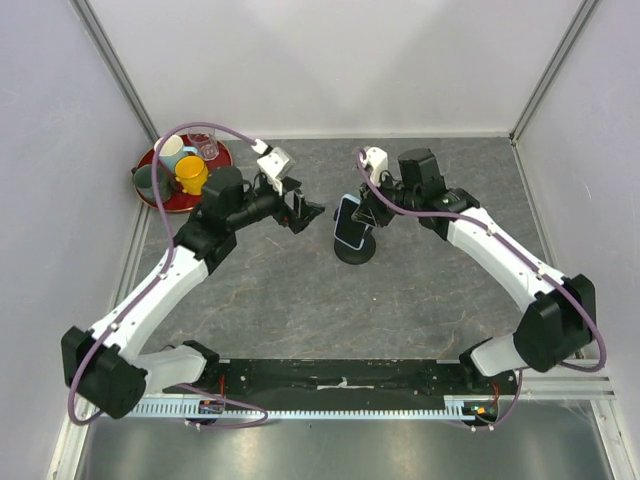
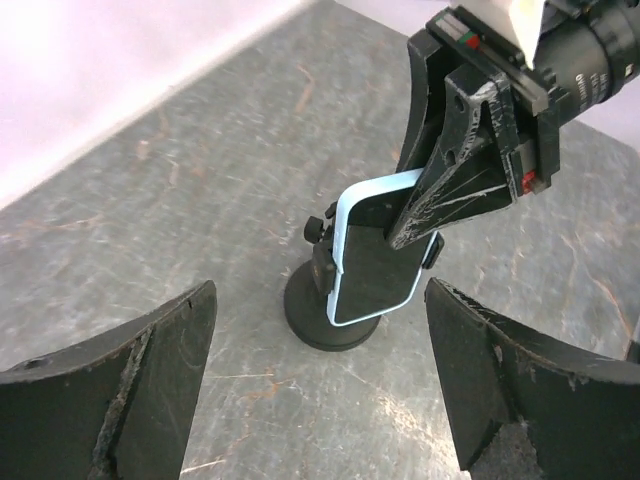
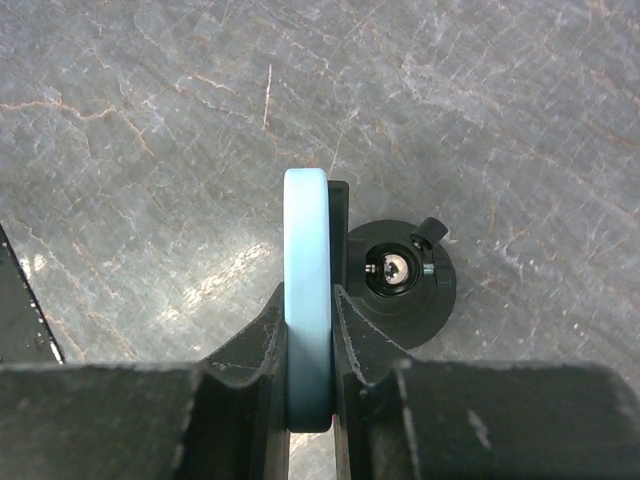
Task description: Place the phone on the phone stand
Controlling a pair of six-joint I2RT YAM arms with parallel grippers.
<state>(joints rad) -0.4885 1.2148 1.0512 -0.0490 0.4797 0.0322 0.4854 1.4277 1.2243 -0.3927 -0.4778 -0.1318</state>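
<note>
My right tool (image 3: pixel 308 322) clamps the upper end of the phone (image 2: pixel 375 260), its long axis tilted near upright against the cradle of the phone stand (image 2: pixel 318 322), so the right arm is nearer; my left tool (image 1: pixel 306 214) gapes open just beside it, touching nothing

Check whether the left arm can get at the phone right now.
Probably yes: the left gripper is open and faces the phone with nothing between them. But the right gripper is shut on its top edge, so only the lower part looks free.
</note>
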